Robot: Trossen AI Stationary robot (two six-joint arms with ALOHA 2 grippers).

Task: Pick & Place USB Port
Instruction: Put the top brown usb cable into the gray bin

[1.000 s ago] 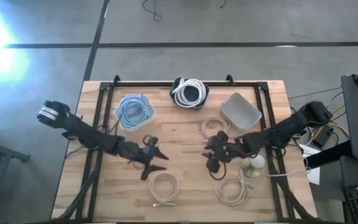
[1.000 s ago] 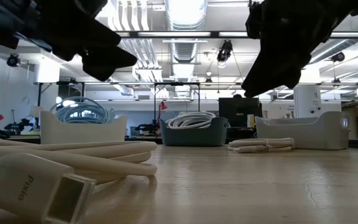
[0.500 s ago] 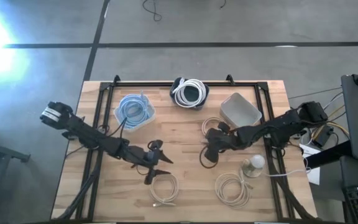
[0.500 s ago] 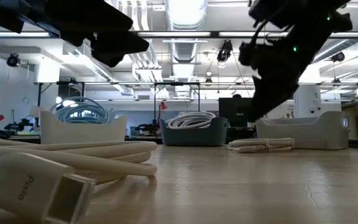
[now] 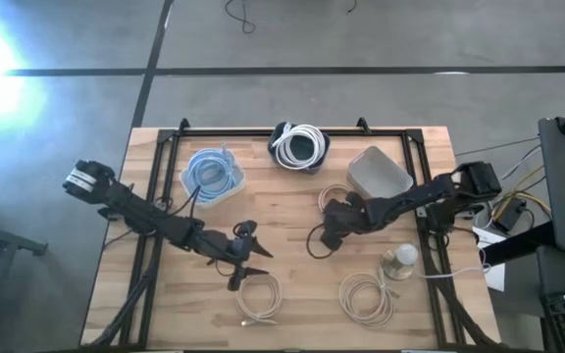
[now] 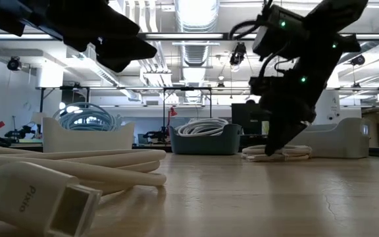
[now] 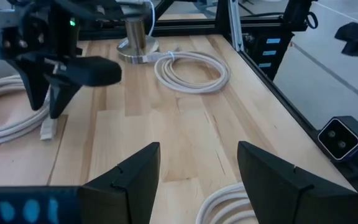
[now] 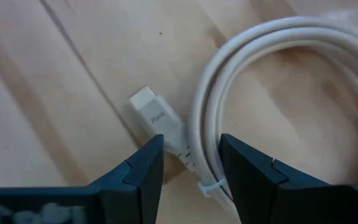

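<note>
White bin (image 5: pixel 380 175) apparently empty (others (image 5: pixel 299 147) hold coiled cables (image 5: pixel 298 138)).

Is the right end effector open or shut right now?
Open: the right end effector has its fingers apart, straddling the white cable without touching it.

The high camera looked straight down on the pale wooden desk (image 5: pixel 292 211). The low camera sat at desk-top height, facing across it. Both caught the dark round bin of white cable (image 5: pixel 299 147) (image 6: pixel 205 137). The right wrist camera hung close over a coiled white cable (image 8: pixel 272 93).
</note>
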